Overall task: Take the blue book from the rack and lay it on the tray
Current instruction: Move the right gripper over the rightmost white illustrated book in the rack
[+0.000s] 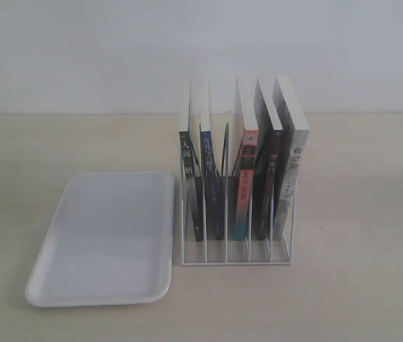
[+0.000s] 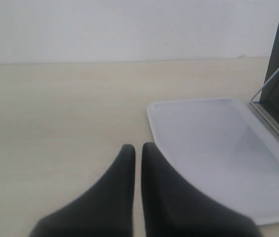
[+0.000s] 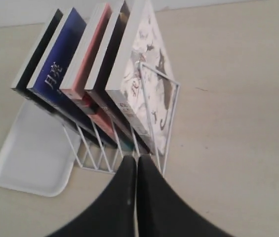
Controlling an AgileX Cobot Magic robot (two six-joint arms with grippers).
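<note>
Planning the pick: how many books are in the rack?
5 in the rack, exterior view left to right: black-spined book, blue book, red-and-teal book, dark book, white book. None seems hidden.

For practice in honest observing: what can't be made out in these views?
Exterior view: the blue book shows only its spine; neighbouring books hide its cover, and the lettering is too small to read.
Left wrist view: the tray is cut off by the picture's edge.
Right wrist view: the loaded rack hides part of the tray; the right gripper covers part of the rack's base.
</note>
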